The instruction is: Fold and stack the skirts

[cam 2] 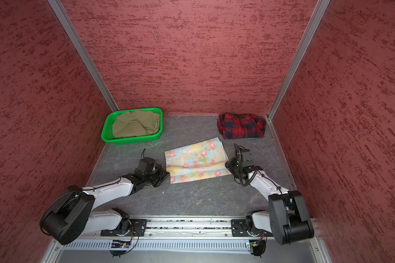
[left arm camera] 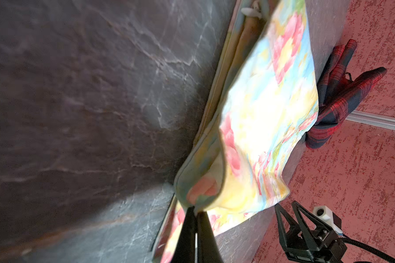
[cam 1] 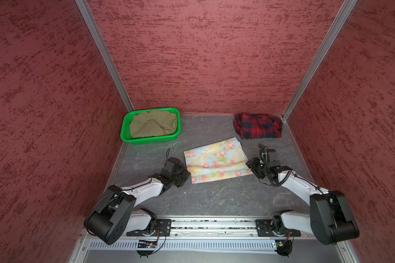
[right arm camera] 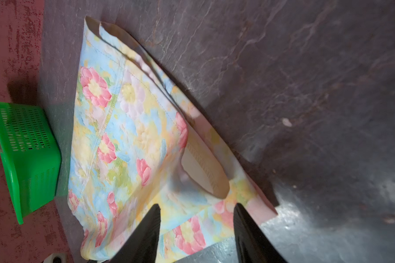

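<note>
In both top views, the flowered skirt [cam 1: 216, 160] lies partly folded mid-counter [cam 1: 214, 200]. The plaid skirt [cam 1: 257, 129] is bundled in the far right corner, and the olive skirt [cam 1: 153, 124] is crumpled in a green basket [cam 1: 126, 134] at the far left corner. Left wrist view: the left claw [left arm camera: 195, 210] is clamped on the flowered skirt's corner. Right wrist view: the right claw [right arm camera: 196, 205] stands apart, astride its edge. Nothing is stacked, so most of the work seems left.

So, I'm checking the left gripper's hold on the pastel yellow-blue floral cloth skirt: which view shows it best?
The left wrist view: the left gripper is shut on a raised edge of the pastel floral skirt. In both top views the gripper's body hides the pinch. The right wrist view shows the skirt but not the pinch.
</note>
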